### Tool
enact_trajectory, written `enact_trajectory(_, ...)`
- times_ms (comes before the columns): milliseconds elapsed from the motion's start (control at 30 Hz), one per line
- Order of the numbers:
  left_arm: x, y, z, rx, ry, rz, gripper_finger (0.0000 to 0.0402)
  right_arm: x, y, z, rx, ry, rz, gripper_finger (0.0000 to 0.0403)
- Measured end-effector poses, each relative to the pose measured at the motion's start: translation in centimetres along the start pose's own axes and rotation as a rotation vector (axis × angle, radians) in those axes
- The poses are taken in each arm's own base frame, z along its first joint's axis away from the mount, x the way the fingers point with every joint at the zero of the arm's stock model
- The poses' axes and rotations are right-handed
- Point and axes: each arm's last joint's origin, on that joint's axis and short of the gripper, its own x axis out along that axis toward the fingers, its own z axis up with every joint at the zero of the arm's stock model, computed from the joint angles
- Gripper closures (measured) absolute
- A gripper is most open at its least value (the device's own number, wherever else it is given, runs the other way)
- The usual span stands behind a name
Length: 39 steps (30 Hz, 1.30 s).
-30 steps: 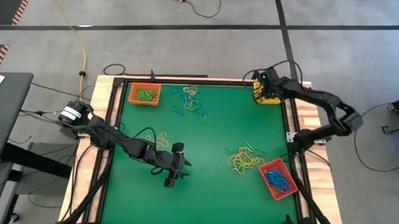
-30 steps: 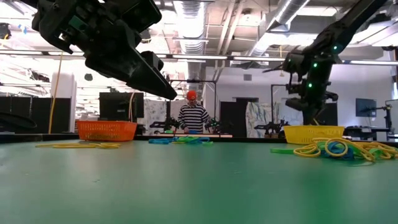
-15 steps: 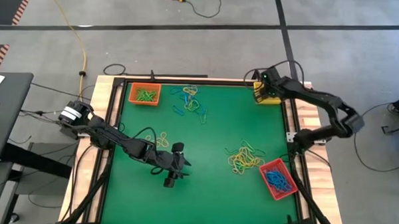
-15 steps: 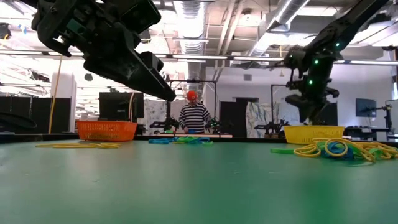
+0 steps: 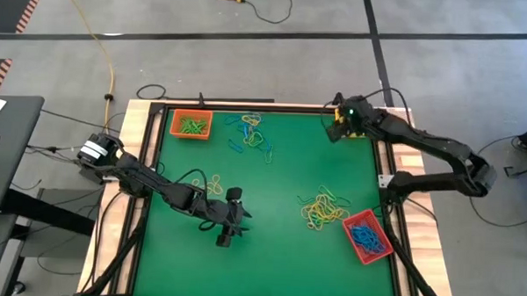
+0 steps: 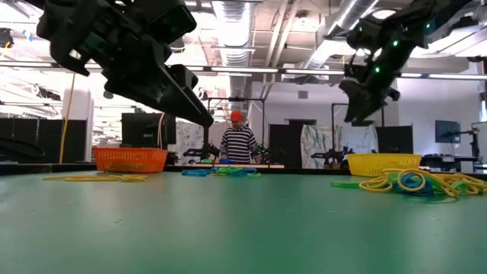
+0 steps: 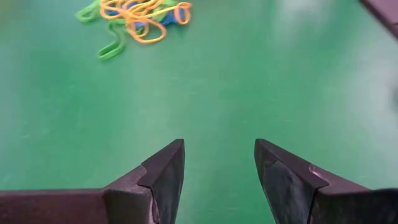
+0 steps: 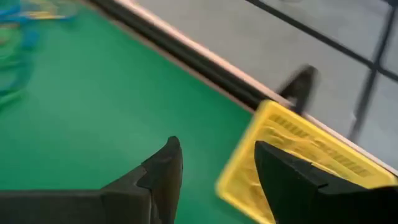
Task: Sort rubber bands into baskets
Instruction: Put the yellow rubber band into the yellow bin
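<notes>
Seen from above, the rubber bands lie in three loose lots on the green table (image 5: 270, 218): a blue, yellow and green tangle (image 5: 251, 133) toward 12 o'clock, a mostly yellow heap (image 5: 323, 208) toward 4 o'clock, and a few yellow loops (image 5: 211, 185) toward 9 o'clock. More sit in baskets: green ones in the orange basket (image 5: 191, 124) at the 11 o'clock corner, blue ones in the red basket (image 5: 367, 236) at the 5 o'clock corner. The yellow basket (image 8: 292, 163) stands at the 1 o'clock corner, largely hidden from above by the right arm.

The right gripper (image 5: 337, 126) hangs above the table just beside that yellow basket, its fingers (image 8: 163, 171) spread with nothing between them. The left gripper (image 5: 226, 241) waits low over bare green toward 7 o'clock, its fingers (image 7: 166, 171) also spread apart and empty.

Beyond the table's far edge a person in a striped top (image 6: 238, 142) stands in the room.
</notes>
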Motion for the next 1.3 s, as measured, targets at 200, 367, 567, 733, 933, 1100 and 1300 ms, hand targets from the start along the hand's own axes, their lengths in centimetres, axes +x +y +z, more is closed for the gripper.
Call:
enact_trajectory(200, 0.0, 0.5, -0.5, 0.003, 0.036, 0.153, 0.0216, -1.9, 4.5, -0.7, -0.108, -0.041, 0.16, 0.0184)
enact_trajectory(367, -0.1, 1.1, -1.0, 0.001, 0.079, 0.265, 0.0216, -3.2, 8.2, -1.5, -0.184, -0.091, 0.278, 0.0188)
enact_trajectory(567, -0.7, 2.7, -2.2, -0.059, 0.226, 0.34, 0.0216, -4.3, 12.4, -2.8, -0.267, -0.17, 0.339, 0.0188)
enact_trajectory(733, -2.3, 3.6, -2.5, -0.095, 0.316, 0.375, 0.0216, -4.3, 15.4, -4.1, -0.324, -0.207, 0.363, 0.0188)
enact_trajectory(933, -4.8, 4.2, -2.3, -0.117, 0.391, 0.314, 0.0216, -3.3, 18.2, -5.6, -0.369, -0.212, 0.394, 0.0189)
enact_trajectory(1100, -5.7, 4.7, -2.7, -0.095, 0.476, 0.208, 0.0217, -2.5, 20.0, -7.2, -0.416, -0.193, 0.414, 0.0189)
enact_trajectory(1300, -5.5, 5.7, -3.3, -0.104, 0.55, 0.208, 0.0217, -2.4, 21.8, -8.4, -0.477, -0.231, 0.459, 0.0189)
